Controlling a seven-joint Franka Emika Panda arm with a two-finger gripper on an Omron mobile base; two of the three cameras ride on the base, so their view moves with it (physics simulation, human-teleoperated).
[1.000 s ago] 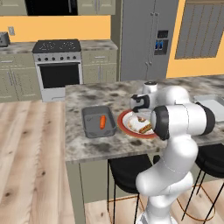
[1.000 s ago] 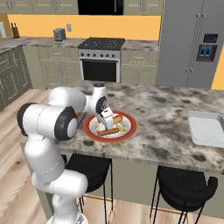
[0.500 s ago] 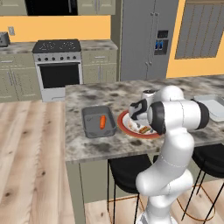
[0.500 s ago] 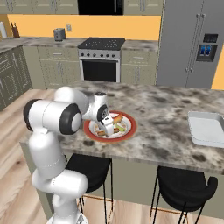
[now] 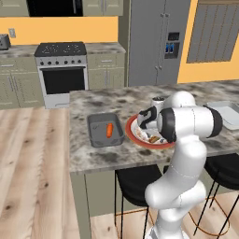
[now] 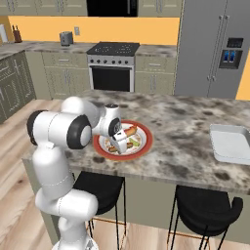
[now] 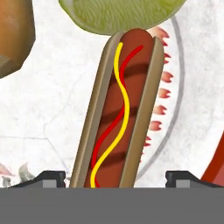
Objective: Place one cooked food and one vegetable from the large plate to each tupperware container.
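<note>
- The tool (image 7: 112, 177) is hanging low over the large plate (image 6: 145, 144), and the hot dog (image 7: 118, 113) is lying directly between its two finger tips (image 7: 51, 177).
- The long axis of the hot dog is running away from the tool, up the hand view with a small lean to the right, so it is crossing the line between the tips; I am judging that a squeeze here would be catching the bun across its narrow sides.
- The jaws are standing wide apart, one tip on each side of the bun with white plate showing between; they are holding nothing.
- At the far end, the hot dog is touching or slipping under a green vegetable piece (image 7: 118, 15); a brown food piece (image 7: 13, 35) is lying apart from it, to the left.
- Counting: one large plate, near the front edge of the tabletop (image 5: 93, 154).
- Two containers: the dark grey tub (image 5: 97, 135) just beside the plate, carrying one carrot (image 5: 109, 130), and the pale tub (image 6: 229, 142) well apart on the other side.
- The foods on the plate are too small in the base views for a sure count.
</note>
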